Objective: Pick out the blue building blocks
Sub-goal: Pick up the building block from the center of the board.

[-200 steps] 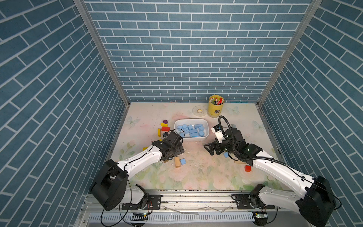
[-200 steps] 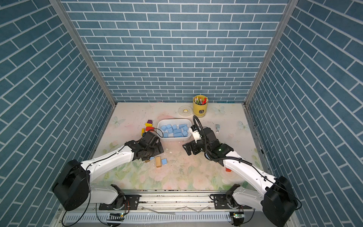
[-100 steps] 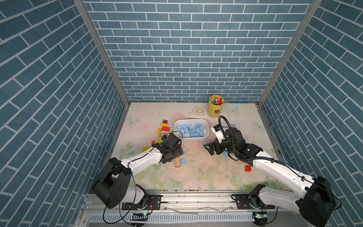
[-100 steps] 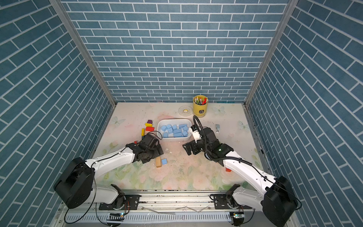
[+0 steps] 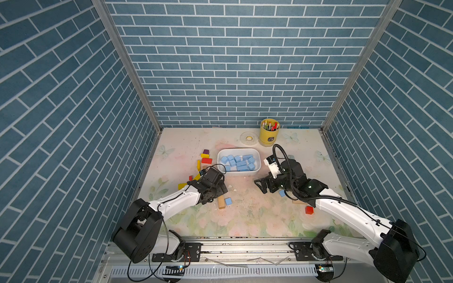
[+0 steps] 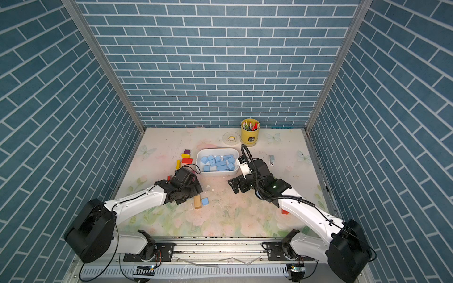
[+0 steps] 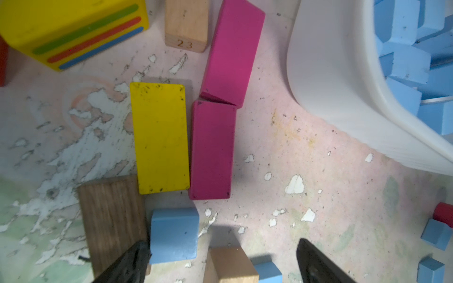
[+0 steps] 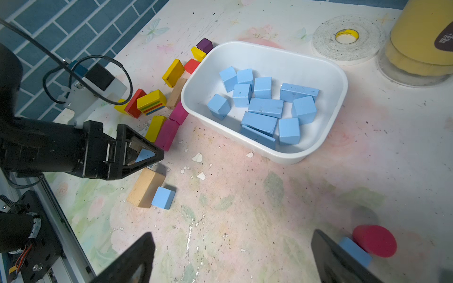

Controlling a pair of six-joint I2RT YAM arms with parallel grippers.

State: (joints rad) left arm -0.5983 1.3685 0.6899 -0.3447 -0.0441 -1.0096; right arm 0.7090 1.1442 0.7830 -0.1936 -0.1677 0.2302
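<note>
text | tan wooden block [image 7: 185, 24] | reads 23 on end face

Worn floral table [image 5: 245, 220], paint flaking. White tub [image 5: 239, 173] sits mid-table, tape roll [image 5: 249, 138] and yellow cup [image 5: 269, 136] behind it. Coloured blocks [image 5: 206, 160] are scattered left, a tan block [image 5: 221, 203] lies just beside a blue cube [image 5: 228, 201], and a red block [image 5: 309, 210] sits off right.

Even bright light, soft shadows, wide-angle distortion.

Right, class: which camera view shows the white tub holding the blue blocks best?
The right wrist view: the whole white tub is close and unobstructed. Both top views show it small; the left wrist view catches one corner.
</note>
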